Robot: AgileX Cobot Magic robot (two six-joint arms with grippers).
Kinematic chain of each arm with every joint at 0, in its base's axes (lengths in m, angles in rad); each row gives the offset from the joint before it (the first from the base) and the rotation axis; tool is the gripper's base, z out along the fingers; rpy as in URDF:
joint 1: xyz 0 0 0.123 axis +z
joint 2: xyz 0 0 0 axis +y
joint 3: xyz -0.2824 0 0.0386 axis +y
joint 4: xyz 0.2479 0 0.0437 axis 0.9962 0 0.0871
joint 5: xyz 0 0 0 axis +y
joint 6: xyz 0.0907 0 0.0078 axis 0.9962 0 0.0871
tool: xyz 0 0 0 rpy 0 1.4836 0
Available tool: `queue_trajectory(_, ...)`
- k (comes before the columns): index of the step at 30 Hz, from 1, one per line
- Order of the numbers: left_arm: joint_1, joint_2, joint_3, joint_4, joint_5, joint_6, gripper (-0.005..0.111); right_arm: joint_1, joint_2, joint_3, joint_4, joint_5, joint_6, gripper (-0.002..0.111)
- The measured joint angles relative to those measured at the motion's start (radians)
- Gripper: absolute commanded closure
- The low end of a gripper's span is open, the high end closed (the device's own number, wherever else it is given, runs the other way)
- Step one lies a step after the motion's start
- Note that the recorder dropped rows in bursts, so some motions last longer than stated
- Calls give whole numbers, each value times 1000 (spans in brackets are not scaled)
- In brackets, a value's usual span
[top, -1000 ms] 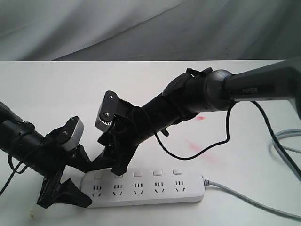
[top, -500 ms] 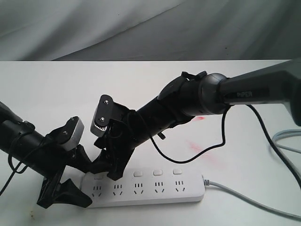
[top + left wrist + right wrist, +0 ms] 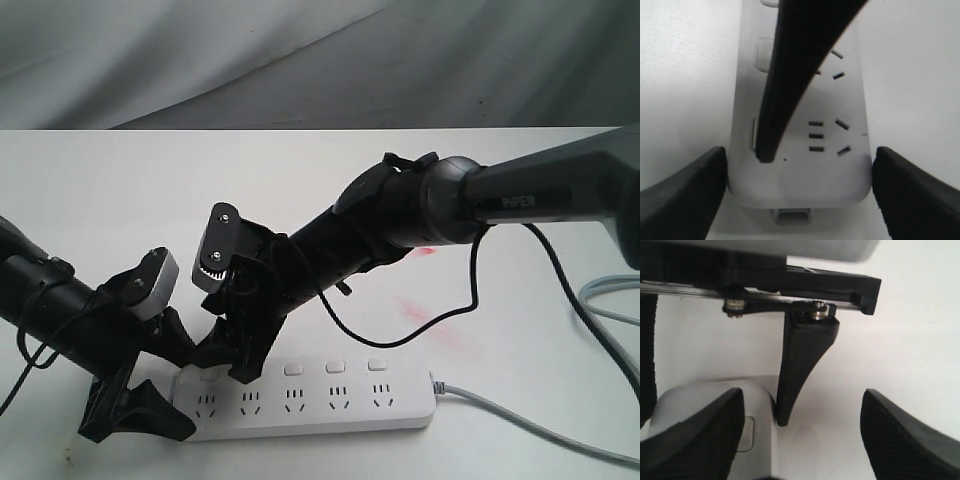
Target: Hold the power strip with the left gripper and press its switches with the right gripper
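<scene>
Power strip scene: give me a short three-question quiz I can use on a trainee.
1. True or false: the right gripper has its jaws wide open.
2. Which part of the power strip does the left gripper straddle? A: the end away from the cable. B: the cable end. C: the middle.
3. Fill in: the power strip has ___ sockets.
Key: 1 false; 2 A; 3 five.
</scene>
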Motion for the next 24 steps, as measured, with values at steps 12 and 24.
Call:
queue_trajectory(12,0,0,0,0,0,0,42,0,28,-1,-25,1,49,46)
queue_trajectory(24,0,0,0,0,0,0,42,0,26,-3,-125,-2,155,46)
